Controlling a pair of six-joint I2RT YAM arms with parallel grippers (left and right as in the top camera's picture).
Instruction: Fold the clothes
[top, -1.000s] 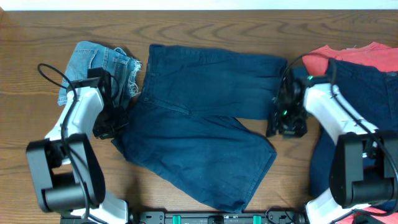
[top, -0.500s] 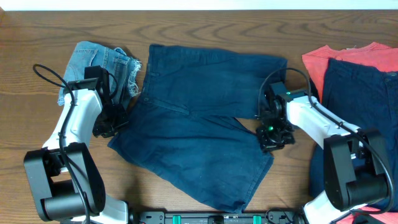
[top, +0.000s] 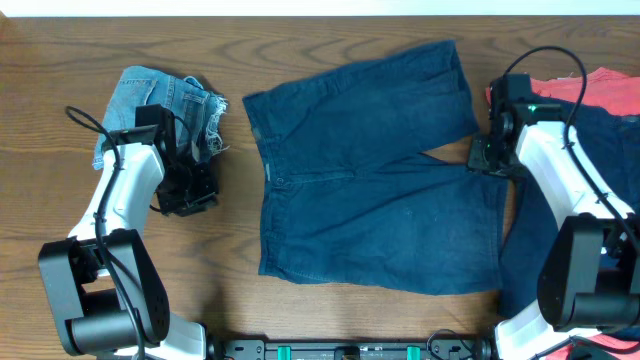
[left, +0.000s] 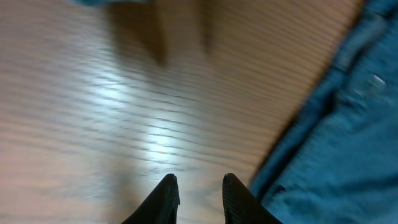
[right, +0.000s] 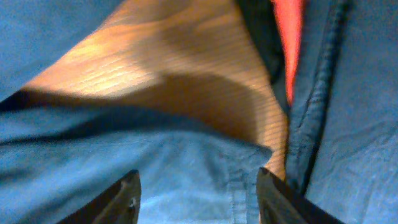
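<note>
The wide navy-blue shorts (top: 380, 200) lie spread flat in the middle of the table, waistband to the left, both legs pointing right. My left gripper (top: 192, 196) is open and empty over bare wood, just left of the waistband; its wrist view shows the tips (left: 199, 186) apart with the shorts' edge (left: 348, 124) at the right. My right gripper (top: 488, 155) is wide open between the two leg ends; its wrist view shows the fingers (right: 198, 186) spread above the leg hem (right: 155, 168), not gripping it. A second navy piece (top: 625, 160) lies at the right.
Light-blue frayed denim shorts (top: 160, 110) lie bunched at the back left beside my left arm. A coral-red shirt (top: 560, 88) lies at the back right under the second navy piece; it also shows in the right wrist view (right: 289, 37). The table's front edge carries the arm bases.
The navy shorts have shifted right and gone from crumpled to spread flat. My right gripper moved up and right to the leg ends. My left gripper no longer touches the shorts.
</note>
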